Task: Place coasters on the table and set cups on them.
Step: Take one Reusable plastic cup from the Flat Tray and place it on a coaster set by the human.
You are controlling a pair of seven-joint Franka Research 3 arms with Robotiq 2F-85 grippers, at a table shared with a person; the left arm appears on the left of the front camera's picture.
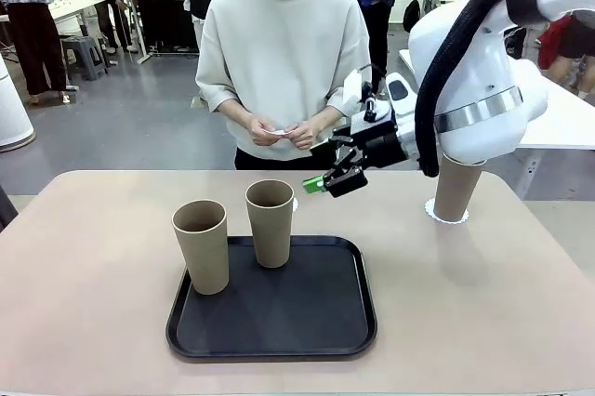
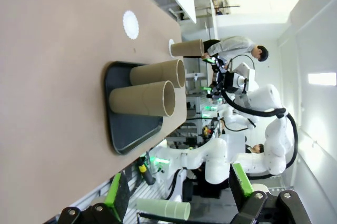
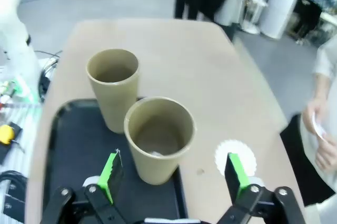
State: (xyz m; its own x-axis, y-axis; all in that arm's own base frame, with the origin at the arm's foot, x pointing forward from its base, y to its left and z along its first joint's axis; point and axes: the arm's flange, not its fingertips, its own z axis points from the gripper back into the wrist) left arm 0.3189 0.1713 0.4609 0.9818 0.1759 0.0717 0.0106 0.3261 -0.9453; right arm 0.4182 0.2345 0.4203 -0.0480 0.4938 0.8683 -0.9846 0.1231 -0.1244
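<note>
Black tray (image 1: 307,322) sits toward the near side of the worktop (image 1: 93,275). Two cups stand upright on it: left cup (image 1: 201,245) at the tray's left side, rear cup (image 1: 270,222) at its far edge. Bare coaster (image 1: 295,203) lies flat on the worktop just behind the rear cup, beside the tray. Third cup (image 1: 456,189) stands off to the right on its own coaster (image 1: 446,217), well apart from the tray and partly behind the right arm.

Right claw (image 1: 330,182) hovers near the rear cup's far side, spread and empty. Its wrist view shows that cup between the green pads (image 3: 235,171). Left claw (image 2: 179,192) is spread, empty, well back from the tray. Person's hands (image 1: 284,133) hold something small and white.
</note>
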